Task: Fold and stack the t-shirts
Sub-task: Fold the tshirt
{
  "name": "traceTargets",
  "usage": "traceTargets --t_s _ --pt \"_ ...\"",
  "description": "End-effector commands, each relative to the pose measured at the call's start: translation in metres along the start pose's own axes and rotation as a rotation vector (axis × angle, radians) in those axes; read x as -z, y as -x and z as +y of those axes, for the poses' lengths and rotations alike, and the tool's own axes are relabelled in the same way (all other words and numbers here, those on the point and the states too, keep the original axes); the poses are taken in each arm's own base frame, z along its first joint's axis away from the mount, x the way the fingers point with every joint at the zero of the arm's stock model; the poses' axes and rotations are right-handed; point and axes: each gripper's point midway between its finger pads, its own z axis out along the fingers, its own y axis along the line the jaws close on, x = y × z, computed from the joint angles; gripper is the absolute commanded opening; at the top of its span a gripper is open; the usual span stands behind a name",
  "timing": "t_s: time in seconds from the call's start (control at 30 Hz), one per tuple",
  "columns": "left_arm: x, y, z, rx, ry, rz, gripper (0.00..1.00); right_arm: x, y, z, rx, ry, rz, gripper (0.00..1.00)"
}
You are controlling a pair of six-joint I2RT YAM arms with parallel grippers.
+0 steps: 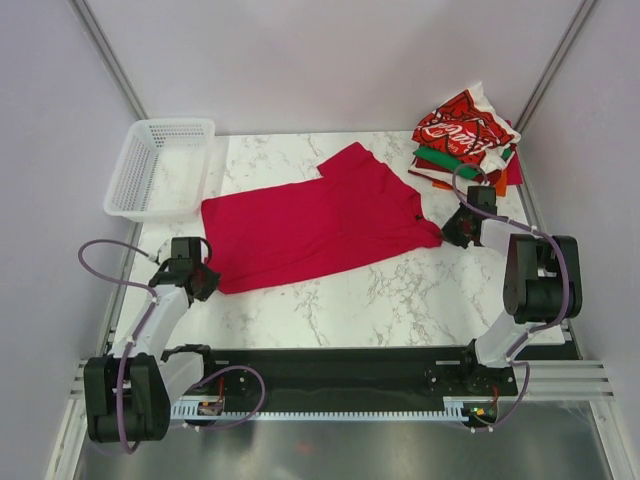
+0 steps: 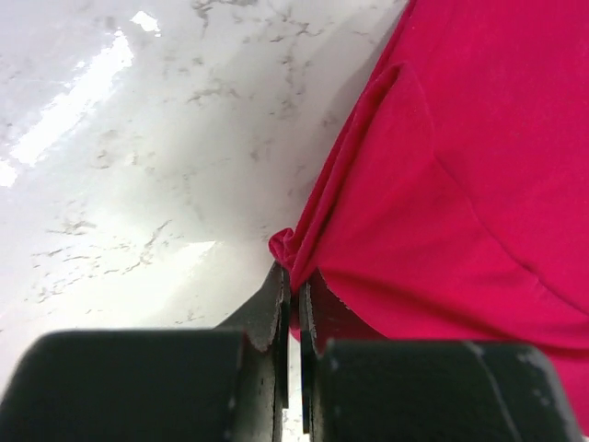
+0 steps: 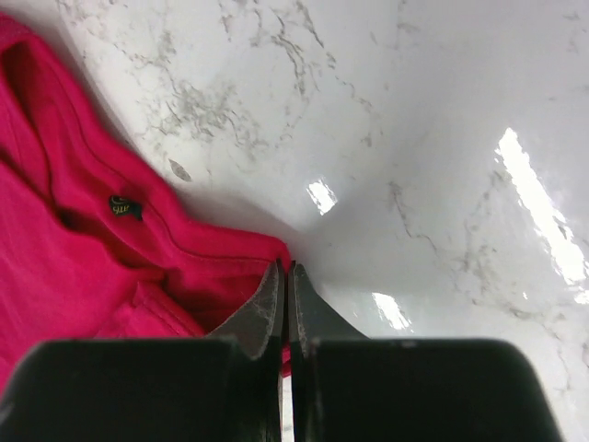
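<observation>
A: Top external view first: where is the red shirt (image 1: 320, 225)?

B: Spread flat on the table (image 1: 400, 290), between the two arms. One corner of it is at the tips of the left gripper (image 1: 203, 280). The collar end reaches the right gripper (image 1: 452, 232).

A: Are the fingers wide or narrow?

B: Narrow on both. From the left wrist, the left gripper (image 2: 293, 276) has its jaws pressed almost together, with only a thin slit between them. A small bunch of the red shirt (image 2: 460, 166) is pinched at their tips. The rest of the cloth fans out ahead and to the right of the fingers.

A: And the other side?

B: Much the same. The right gripper (image 3: 285, 276) is closed to a sliver on the edge of the red shirt (image 3: 92, 249), and red cloth shows between the jaws. The collar, with a dark label (image 3: 124, 207) inside it, lies ahead and to the left of the fingers. Bare marble is ahead and to the right.

A: Anything else near the grippers?

B: A pile of folded shirts (image 1: 468, 140) sits just beyond the right gripper, with a red one with white print on top. A white basket (image 1: 160, 165) stands beyond the left gripper, apart from the red shirt.
</observation>
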Motion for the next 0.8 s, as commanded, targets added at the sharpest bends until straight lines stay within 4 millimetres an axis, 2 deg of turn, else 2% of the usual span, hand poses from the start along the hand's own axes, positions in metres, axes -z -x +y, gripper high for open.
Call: traceTargets --t_s 0.0,0.23,0.3,0.37,0.43,0.47,0.53,0.63,0.67,0.7,0.73,0.77 --pt "0.007 0.014 0.018 0.009 0.085 -0.057 0.02 0.009 -0.003 -0.029 0.008 -0.118 -0.025 0.00" --pt "0.003 0.008 0.028 0.009 0.134 -0.025 0.02 0.020 -0.009 -0.045 -0.015 -0.163 -0.030 0.00" --pt "0.005 0.006 0.023 0.003 0.110 -0.010 0.02 0.029 -0.011 -0.047 -0.025 -0.153 -0.036 0.00" --pt "0.009 0.005 0.019 0.002 0.083 -0.006 0.02 0.040 -0.012 -0.057 -0.035 -0.190 -0.063 0.00" --pt "0.013 0.000 0.016 0.006 0.053 0.012 0.02 0.056 -0.011 -0.067 -0.064 -0.214 -0.103 0.00" --pt "0.016 0.000 0.013 0.012 0.027 0.012 0.02 0.065 -0.005 -0.068 -0.081 -0.208 -0.144 0.00" --pt "0.019 -0.012 0.005 0.013 -0.027 0.066 0.02 0.074 -0.009 -0.080 -0.105 -0.232 -0.143 0.00" --pt "0.022 -0.024 -0.002 0.009 -0.068 0.129 0.02 0.084 -0.016 -0.087 -0.119 -0.240 -0.140 0.00" --pt "0.024 -0.032 -0.007 0.012 -0.100 0.176 0.02 0.086 -0.025 -0.086 -0.120 -0.218 -0.121 0.00" --pt "0.026 -0.036 -0.010 0.016 -0.117 0.199 0.03 0.086 -0.030 -0.086 -0.118 -0.209 -0.107 0.02" --pt "0.028 -0.040 -0.011 0.022 -0.130 0.220 0.07 0.086 -0.035 -0.087 -0.116 -0.204 -0.093 0.05" --pt "0.033 -0.045 -0.016 0.040 -0.161 0.252 0.10 0.085 -0.042 -0.090 -0.104 -0.203 -0.078 0.14"
